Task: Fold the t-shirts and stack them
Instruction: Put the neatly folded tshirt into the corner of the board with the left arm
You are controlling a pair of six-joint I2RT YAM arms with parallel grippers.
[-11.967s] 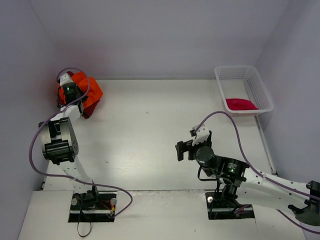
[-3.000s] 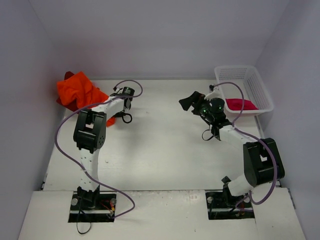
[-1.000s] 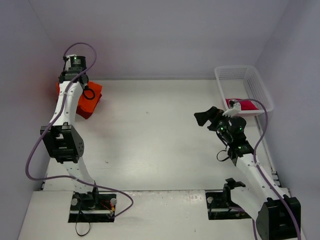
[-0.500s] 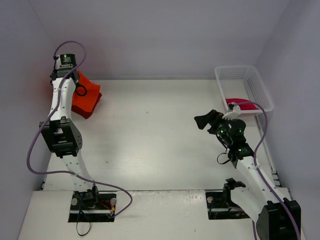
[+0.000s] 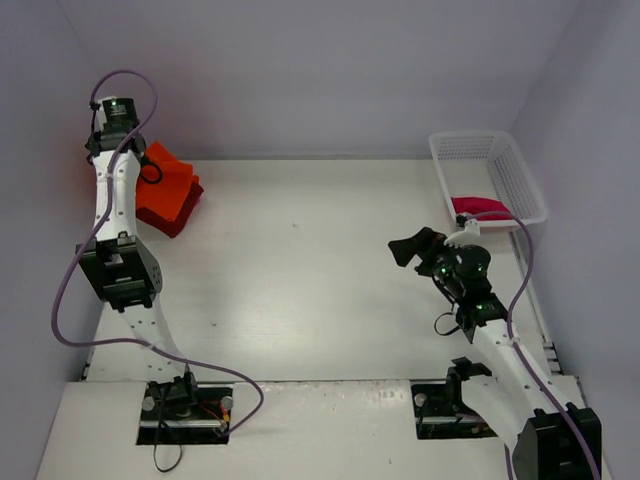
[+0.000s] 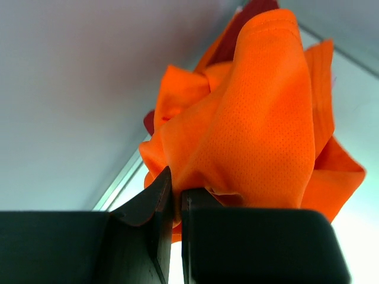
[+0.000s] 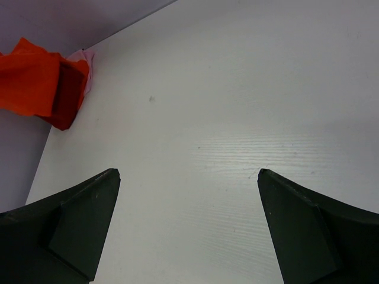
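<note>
An orange t-shirt [image 5: 170, 186] lies bunched over a dark red t-shirt [image 5: 181, 221] in the far left corner of the table. My left gripper [image 5: 150, 171] is shut on an edge of the orange cloth, and the left wrist view shows that orange t-shirt [image 6: 260, 118] pinched between the closed gripper [image 6: 177, 192], with dark red cloth [image 6: 249, 21] behind it. A crimson-pink t-shirt [image 5: 480, 208] lies in the white mesh basket [image 5: 505, 160]. My right gripper [image 5: 405, 247] hovers open and empty over the table's right half. Its wrist view shows the open right gripper [image 7: 188, 174], the orange t-shirt [image 7: 29, 83] and the dark red t-shirt [image 7: 66, 97] far off.
The basket stands at the far right corner against the wall. Walls close the table on the left, back and right. Both arm bases [image 5: 185, 400] sit at the near edge, and purple cables loop from each arm.
My left arm has swung further left and back toward the corner wall, still gripping the orange cloth. The orange t-shirt is now drawn up at the gripper. The right arm reached further out.
</note>
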